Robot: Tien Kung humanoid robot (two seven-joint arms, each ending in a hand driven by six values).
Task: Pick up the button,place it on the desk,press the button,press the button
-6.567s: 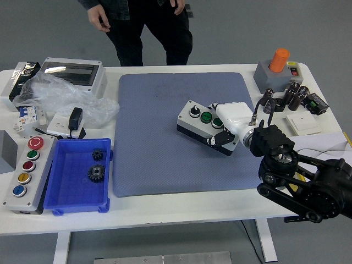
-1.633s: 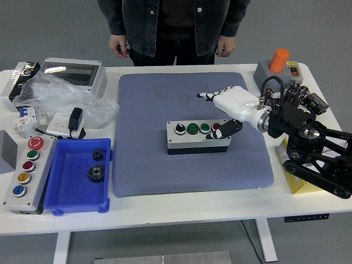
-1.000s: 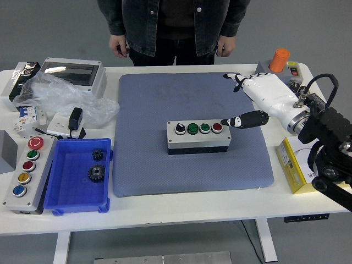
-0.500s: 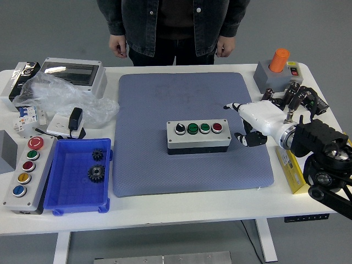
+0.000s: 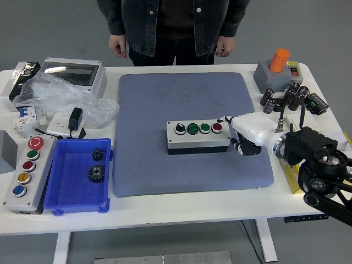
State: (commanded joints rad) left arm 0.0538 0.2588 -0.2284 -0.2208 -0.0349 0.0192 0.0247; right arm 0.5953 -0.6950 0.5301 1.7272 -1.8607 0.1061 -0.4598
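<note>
The grey four-button control box looks rigid, boxy, best gripped across its long sides; the white right hand, at its three o'clock, seemingly holds nothing, fingers loosely curled.

Matt grey textured mat (cloth-like) under glossy plastic button box.

Bright, even overhead light, soft faint shadows, sharp throughout, no glare

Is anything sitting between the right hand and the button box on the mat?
Nothing visible. The right hand is at the right end of the button box on the blue mat, with only bare mat around them. Whether it touches the box cannot be told.
</note>
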